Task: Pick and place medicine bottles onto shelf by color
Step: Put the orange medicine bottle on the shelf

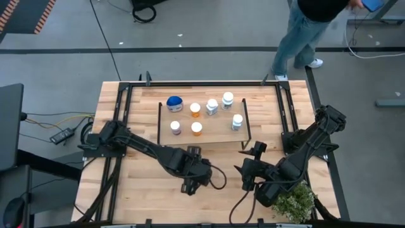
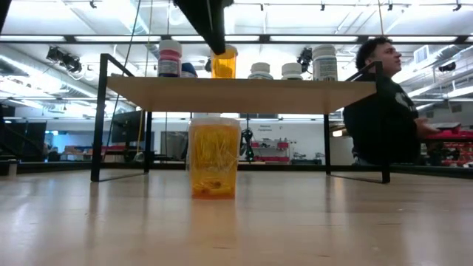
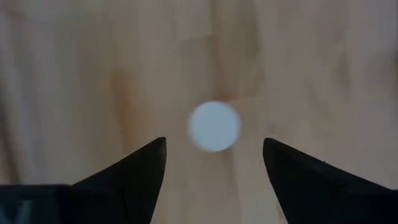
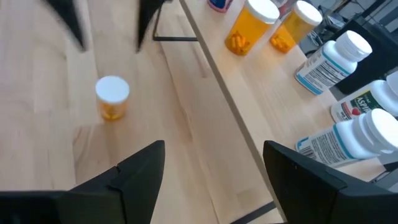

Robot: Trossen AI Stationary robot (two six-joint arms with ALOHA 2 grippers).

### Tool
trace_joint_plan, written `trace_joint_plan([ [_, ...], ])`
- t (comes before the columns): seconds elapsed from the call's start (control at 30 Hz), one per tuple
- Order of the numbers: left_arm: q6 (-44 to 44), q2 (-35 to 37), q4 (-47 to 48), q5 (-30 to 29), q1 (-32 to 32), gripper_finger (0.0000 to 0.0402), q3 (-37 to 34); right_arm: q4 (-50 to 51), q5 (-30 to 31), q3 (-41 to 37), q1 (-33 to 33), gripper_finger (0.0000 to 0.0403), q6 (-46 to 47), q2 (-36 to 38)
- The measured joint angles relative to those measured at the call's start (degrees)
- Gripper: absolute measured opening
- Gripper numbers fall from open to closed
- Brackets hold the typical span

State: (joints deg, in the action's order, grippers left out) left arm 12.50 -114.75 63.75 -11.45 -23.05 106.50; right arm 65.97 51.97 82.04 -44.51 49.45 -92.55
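An orange medicine bottle with a white cap [image 2: 214, 159] stands upright on the tabletop in front of the shelf [image 2: 236, 94]. It also shows in the right wrist view [image 4: 112, 97]. My left gripper [image 3: 214, 144] hovers open straight above it, fingers pointing down on either side of the white cap [image 3: 214, 126], and hides it in the high view [image 1: 192, 183]. My right gripper [image 4: 214, 146] waits open over the table to the right [image 1: 248, 176]. Several bottles stand on the shelf [image 1: 218, 133]: a blue one [image 1: 174, 103], two orange [image 1: 195, 109], a purplish one [image 1: 175, 127] and three white [image 1: 227, 99].
A bushy green plant [image 1: 294, 202] sits at the table's near right corner beside my right arm. A person [image 1: 310, 31] stands beyond the far edge. Black metal frames [image 1: 245, 130] close the shelf's ends. Bare wood lies between the shelf and the near edge.
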Motion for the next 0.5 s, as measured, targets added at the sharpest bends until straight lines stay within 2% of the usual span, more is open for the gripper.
trace_joint_plan([
  [0.23,0.8,3.8,2.0,-10.8,-3.6,0.0245,0.0,-1.3,0.0,0.0,-1.1,0.0280,-0.4,0.0],
  [0.5,1.0,5.0,1.7,-12.6,-7.4,0.0216,0.0,-15.2,-1.7,-5.5,-1.0,0.0280,-6.6,0.0],
])
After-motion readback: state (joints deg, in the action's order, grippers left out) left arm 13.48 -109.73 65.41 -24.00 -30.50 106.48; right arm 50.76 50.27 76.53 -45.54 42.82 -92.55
